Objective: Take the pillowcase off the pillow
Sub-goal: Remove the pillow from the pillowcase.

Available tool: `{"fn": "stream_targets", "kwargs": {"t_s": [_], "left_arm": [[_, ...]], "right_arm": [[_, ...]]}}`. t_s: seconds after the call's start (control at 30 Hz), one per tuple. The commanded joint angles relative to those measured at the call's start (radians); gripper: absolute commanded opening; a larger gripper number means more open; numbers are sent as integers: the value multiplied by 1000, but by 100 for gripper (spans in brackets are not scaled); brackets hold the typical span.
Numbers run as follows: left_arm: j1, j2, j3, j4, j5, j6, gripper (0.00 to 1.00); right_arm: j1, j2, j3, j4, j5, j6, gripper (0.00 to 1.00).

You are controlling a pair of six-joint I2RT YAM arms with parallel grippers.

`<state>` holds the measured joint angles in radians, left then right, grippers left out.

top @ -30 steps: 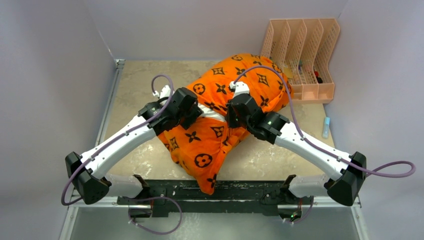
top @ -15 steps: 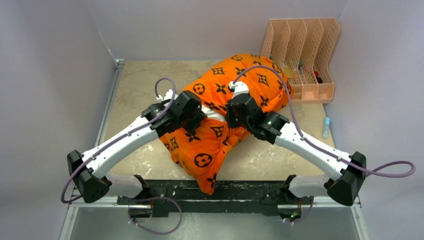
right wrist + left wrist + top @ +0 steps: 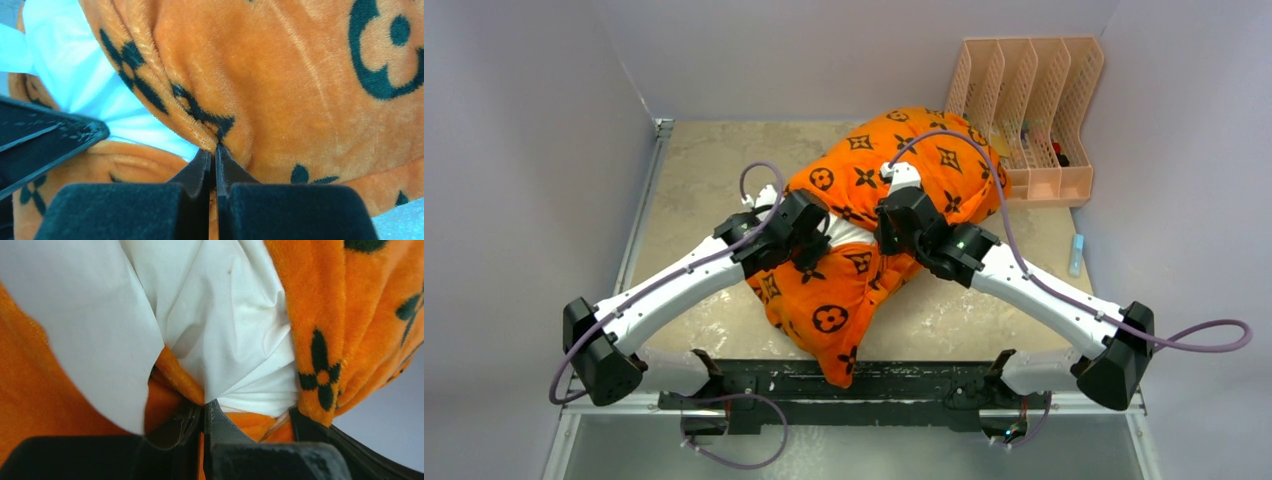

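Note:
The orange pillowcase point(image 3: 864, 200) with black motifs lies bunched across the middle of the table, its lower end hanging over the front edge. A strip of the white pillow point(image 3: 848, 232) shows at the opening between my grippers. My left gripper point(image 3: 820, 243) is shut on the pillowcase's orange hem point(image 3: 175, 372), with the white pillow point(image 3: 225, 325) pressed against the jaw tips point(image 3: 204, 407). My right gripper point(image 3: 888, 236) is shut on a fold of the pillowcase hem point(image 3: 200, 122), jaw tips point(image 3: 214, 149) together; pale pillow fabric point(image 3: 75, 70) shows to the left.
A peach plastic file rack point(image 3: 1029, 120) stands at the back right, touching the pillowcase's far end. A small pale blue object point(image 3: 1076, 255) lies near the right wall. Grey walls close in left, back and right. A black bar point(image 3: 854, 385) runs along the front edge.
My left gripper has closed on the fabric and moved slightly towards the front edge. The right gripper has hardly moved.

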<state>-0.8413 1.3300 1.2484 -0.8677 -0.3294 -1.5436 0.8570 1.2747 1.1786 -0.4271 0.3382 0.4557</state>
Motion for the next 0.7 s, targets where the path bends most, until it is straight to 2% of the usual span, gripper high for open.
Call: {"fn": "stream_targets", "kwargs": {"t_s": [0.0,0.2,0.3,0.4,0.6,0.67], "left_arm": [[-6,-74,-33,-9,73,82,0],[-6,-222,-152,-20,188,132,0],[-5,-293,-184,-69,196,127,0],[-6,-346,-193,-147,203,150,0],[-7,-456,-292,-236,239,150,0],[-7,-507,-357,-214,249,122,0]], "right_arm": [[-15,31,65,29,251,26,0],[-15,52,129,19,417,-2,0],[-15,38,117,102,393,-51,0],[-15,52,114,99,368,-50,0],[-27,68,60,105,359,33,0],[-34,75,49,100,376,55,0]]}}
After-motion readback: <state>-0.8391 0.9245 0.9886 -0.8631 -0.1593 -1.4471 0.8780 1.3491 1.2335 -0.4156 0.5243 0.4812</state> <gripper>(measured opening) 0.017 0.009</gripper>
